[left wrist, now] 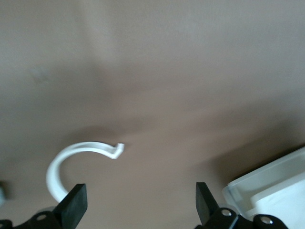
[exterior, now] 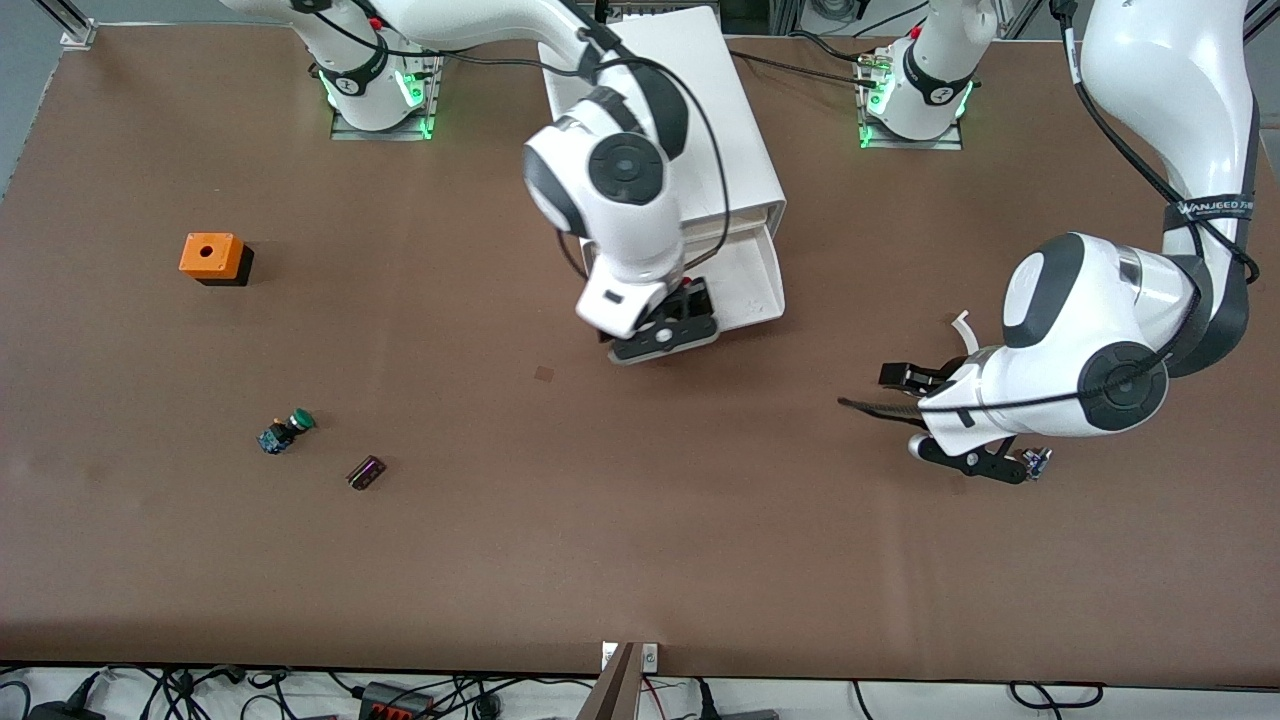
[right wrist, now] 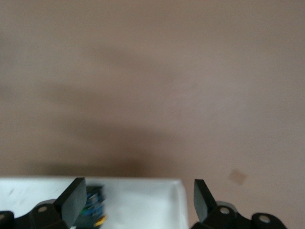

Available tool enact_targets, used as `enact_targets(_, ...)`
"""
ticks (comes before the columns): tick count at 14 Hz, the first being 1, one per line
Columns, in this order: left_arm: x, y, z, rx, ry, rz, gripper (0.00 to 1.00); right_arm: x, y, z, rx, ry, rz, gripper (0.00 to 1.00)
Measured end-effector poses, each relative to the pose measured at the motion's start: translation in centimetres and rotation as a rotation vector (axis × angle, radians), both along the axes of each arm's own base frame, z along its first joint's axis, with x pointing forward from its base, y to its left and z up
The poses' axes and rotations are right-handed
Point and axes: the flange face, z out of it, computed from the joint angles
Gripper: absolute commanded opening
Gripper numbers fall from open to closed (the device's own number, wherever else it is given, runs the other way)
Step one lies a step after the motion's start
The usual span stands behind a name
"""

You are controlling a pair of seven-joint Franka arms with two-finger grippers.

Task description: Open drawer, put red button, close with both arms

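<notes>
The white cabinet (exterior: 700, 120) stands between the arm bases with one drawer (exterior: 755, 290) pulled out toward the front camera. My right gripper (exterior: 688, 298) is open over the drawer's end toward the right arm. In the right wrist view, my right gripper (right wrist: 138, 200) has its jaws spread over the drawer's white floor (right wrist: 143, 205). The red button's blue-grey body (right wrist: 94, 207) lies in the drawer beside one finger. A bit of its red cap (exterior: 688, 280) shows by the gripper. My left gripper (exterior: 880, 392) is open and empty, high over the table toward the left arm's end, and shows open in its wrist view (left wrist: 140, 205).
A white curved hook (left wrist: 71, 157) lies by the left gripper, and it also shows in the front view (exterior: 963, 330). A green-capped button (exterior: 288, 430), a small dark part (exterior: 366, 472) and an orange cube (exterior: 212, 256) lie toward the right arm's end. A small blue part (exterior: 1035, 462) lies under the left arm.
</notes>
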Motion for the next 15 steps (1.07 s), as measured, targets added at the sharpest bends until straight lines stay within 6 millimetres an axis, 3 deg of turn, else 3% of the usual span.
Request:
enact_targets(1,0.1,-0.6,-0.5,-0.002,-0.001,0.065,1.0,1.8,-2.6,1.4,-0.007,-0.022,-0.039,1.0)
enact_targets(3,-0.3,-3.8,-2.1,0.001,-0.025,0.153,1.0,4.6,-7.5,2.6,-0.044,-0.014,-0.112,1.0)
enact_targets(7,-2.6,-12.0,-5.4,-0.012,-0.095,0.234,1.0,8.6,-17.2,1.5,-0.126,0.083,-0.172,1.0)
enact_targets(11,-6.6,-20.1,-7.8,-0.041,-0.147,0.243,1.0,12.4,-27.8,0.0,-0.151,0.13,-0.189,1.0)
enact_targets(15,-9.1,-21.8,-10.0,-0.03,-0.109,0.223,1.0,14.2,-36.4,1.3,-0.146,0.135,-0.199,1.0)
